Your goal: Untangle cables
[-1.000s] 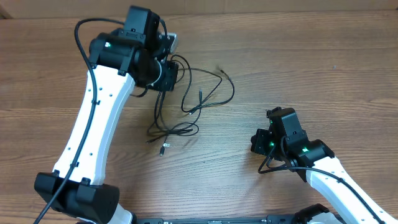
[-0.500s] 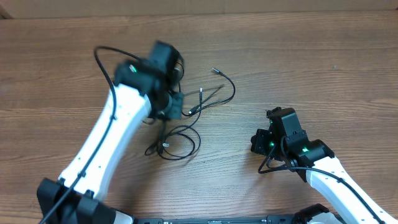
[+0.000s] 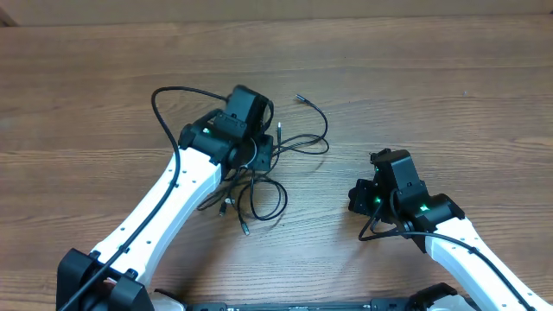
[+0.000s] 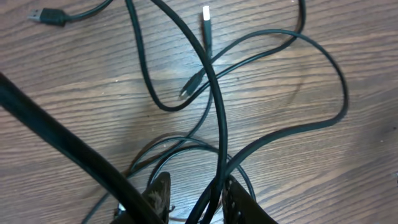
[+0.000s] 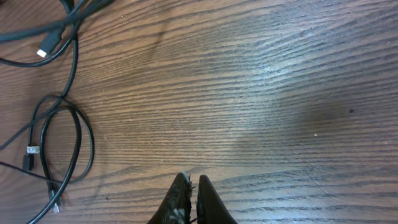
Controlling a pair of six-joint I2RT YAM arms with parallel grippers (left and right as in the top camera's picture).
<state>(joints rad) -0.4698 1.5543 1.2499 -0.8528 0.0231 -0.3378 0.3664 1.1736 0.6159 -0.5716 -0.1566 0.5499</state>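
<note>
The cables (image 3: 304, 143) lie as loose black loops on the wooden table, left of centre, with small plugs at their ends. In the overhead view my left gripper (image 3: 259, 161) is over the middle of the tangle, its fingers hidden under the wrist. In the left wrist view the left gripper (image 4: 196, 182) has its jaws parted. Two strands of the cables (image 4: 219, 112) run up between them, against the right finger (image 4: 235, 194), with a gap to the other finger. My right gripper (image 5: 193, 179) is shut on nothing, over bare wood to the right of the cables (image 5: 79, 124).
A silver USB plug (image 4: 206, 14) lies beyond the left fingers. The left arm's own thick black wire (image 4: 68, 152) crosses the left wrist view. Bare wood stretches between the tangle and the right arm (image 3: 406, 203).
The left arm has come a little nearer and lower over the cables, which lie about where they were. Its jaws have gone from shut to parted. The right arm has stayed still.
</note>
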